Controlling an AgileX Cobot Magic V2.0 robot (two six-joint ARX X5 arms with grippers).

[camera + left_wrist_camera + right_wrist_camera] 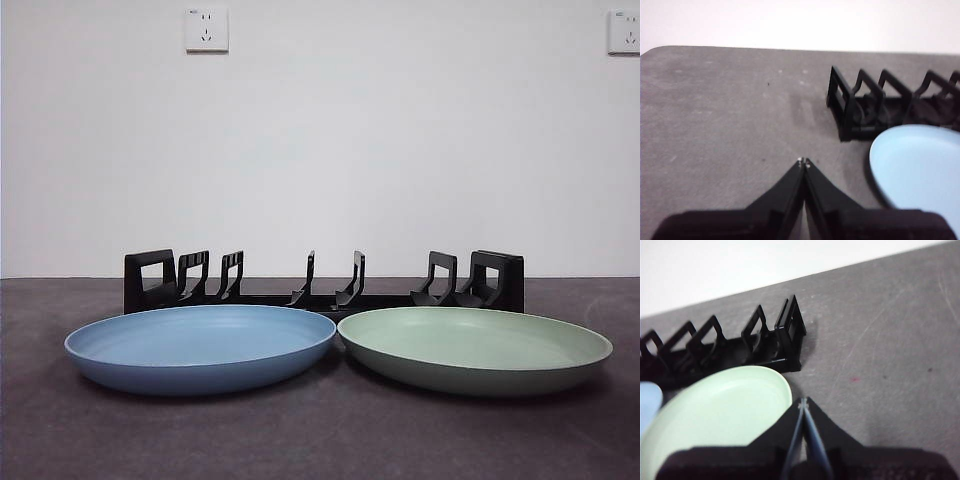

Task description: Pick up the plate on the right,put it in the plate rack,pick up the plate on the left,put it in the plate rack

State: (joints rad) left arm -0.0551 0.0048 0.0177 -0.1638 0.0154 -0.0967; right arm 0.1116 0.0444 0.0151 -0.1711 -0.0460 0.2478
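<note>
Two plates lie flat on the dark table in the front view: a blue plate (200, 345) on the left and a green plate (475, 348) on the right, their rims nearly touching. Behind them stands the black plate rack (320, 280), with no plate in its slots. My left gripper (804, 161) is shut and holds nothing, hovering beside the rack's end (842, 107) and the blue plate (920, 170). My right gripper (803, 401) is shut with nothing in it, just off the green plate's rim (725, 410), near the rack's other end (790, 335).
A white wall with two sockets (206, 30) rises behind the table. Bare grey tabletop (715, 115) stretches beyond the rack's ends on both sides. Neither arm shows in the front view.
</note>
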